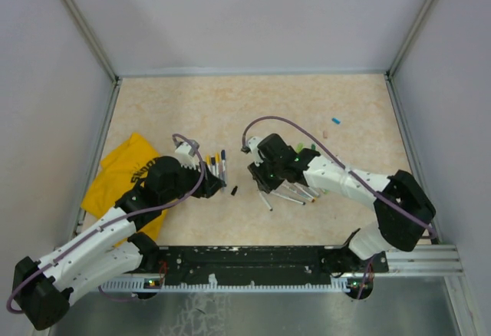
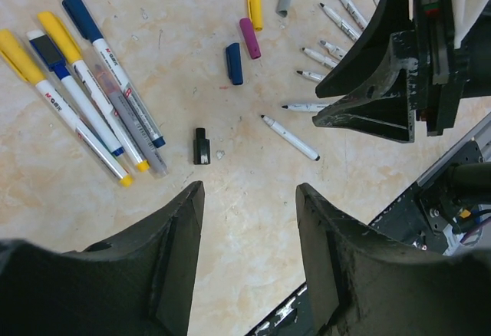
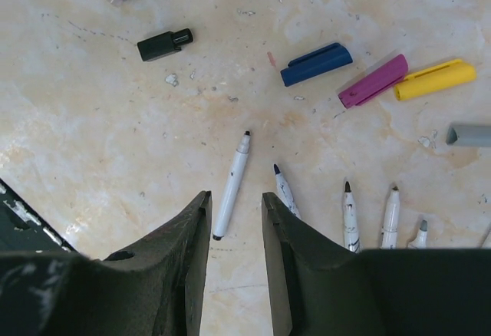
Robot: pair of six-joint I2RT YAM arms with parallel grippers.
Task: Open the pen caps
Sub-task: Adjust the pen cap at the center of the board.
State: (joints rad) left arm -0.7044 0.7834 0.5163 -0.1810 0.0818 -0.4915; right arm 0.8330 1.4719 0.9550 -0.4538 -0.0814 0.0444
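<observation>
Top view: left gripper [image 1: 217,185] well above table [image 1: 253,106], beside capped pens [image 1: 215,161]; yellow cloth [image 1: 123,175] near left arm; right gripper [image 1: 257,176] above uncapped pens [image 1: 295,194]; black cap [image 1: 234,191] between grippers.

Left wrist: fingers spread, gripping nothing; black cap [image 2: 201,146] loose just ahead; capped pens [image 2: 92,98] side by side at left; blue cap [image 2: 234,64], purple cap [image 2: 249,38], yellow cap [image 2: 255,10], grey cap [image 2: 285,2] loose beyond; uncapped pens [image 2: 290,137] fanned near right gripper [image 2: 368,98].

Right wrist: fingers narrowly apart, empty; one of uncapped pens [image 3: 232,186] at gap; black cap [image 3: 163,43] far left; blue cap [image 3: 316,64], purple cap [image 3: 374,80], yellow cap [image 3: 435,80] in row.
</observation>
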